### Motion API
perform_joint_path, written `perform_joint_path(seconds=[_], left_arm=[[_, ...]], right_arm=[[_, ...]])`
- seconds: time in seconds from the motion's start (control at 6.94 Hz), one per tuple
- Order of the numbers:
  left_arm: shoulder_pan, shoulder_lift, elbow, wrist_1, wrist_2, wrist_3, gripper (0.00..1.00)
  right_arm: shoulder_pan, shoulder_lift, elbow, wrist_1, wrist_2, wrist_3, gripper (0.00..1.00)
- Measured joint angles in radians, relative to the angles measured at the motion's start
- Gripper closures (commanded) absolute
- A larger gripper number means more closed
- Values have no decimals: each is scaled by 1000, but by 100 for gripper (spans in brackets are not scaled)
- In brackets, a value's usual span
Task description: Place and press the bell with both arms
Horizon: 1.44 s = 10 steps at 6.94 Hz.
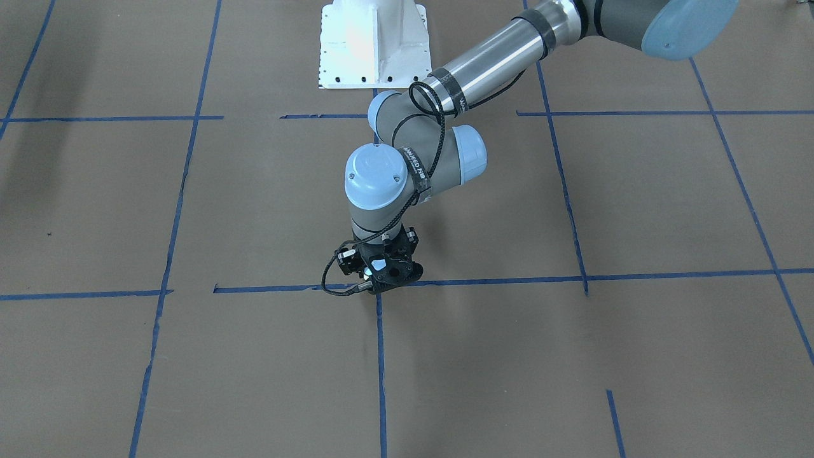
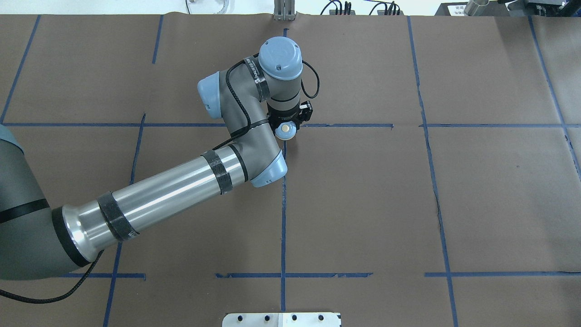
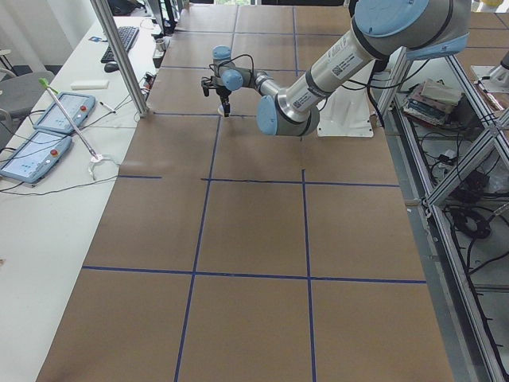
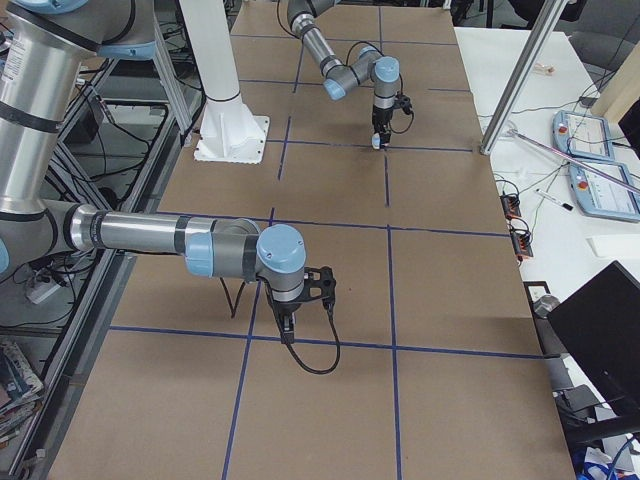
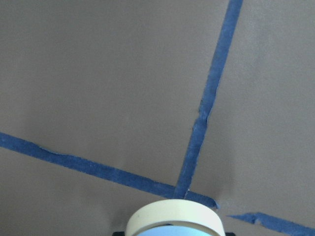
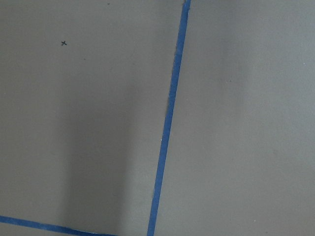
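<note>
My left gripper (image 2: pixel 286 123) points down over the blue tape crossing at the table's middle and is shut on the bell (image 2: pixel 285 129), a small light-blue dome with a cream button on top. The bell's cream base rim (image 5: pixel 172 219) shows at the bottom edge of the left wrist view, right by the tape crossing (image 5: pixel 184 189). I cannot tell whether the bell touches the table. The left gripper also shows in the front view (image 1: pixel 381 277). My right gripper (image 4: pixel 286 335) shows only in the exterior right view, pointing down well above the table; I cannot tell whether it is open.
The white mounting pedestal (image 1: pixel 372 44) stands at the robot's side of the table. Blue tape lines (image 6: pixel 167 123) divide the brown table into squares. A side table with teach pendants (image 3: pixel 48 127) and a metal post (image 3: pixel 119 56) lie beyond the far edge.
</note>
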Motion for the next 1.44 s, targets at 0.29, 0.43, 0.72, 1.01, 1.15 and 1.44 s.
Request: perform_joint_path(seconds=[0.29,0.43,0.72,1.01,1.15,1.44], left_arm=[[-10,-1,-1,-1,0,26,0],[-28,-3,-3,-1,-4,45,0],[-91,-3,-18,13,-93,75,0],[-154,16,-86,89,-177,154,0],[-178,79,-185,151,-187,228,0],[-243,327,-480,244,-192,435,0]], right_arm=[[0,1,0,0,-1,0,0],[0,2,0,1,-1,0,0],[0,3,0,1,0,0,0],[-1,13,3,2,4,0,0],[-1,21,6,2,20,2,0],[-3,87,5,0,57,5,0]])
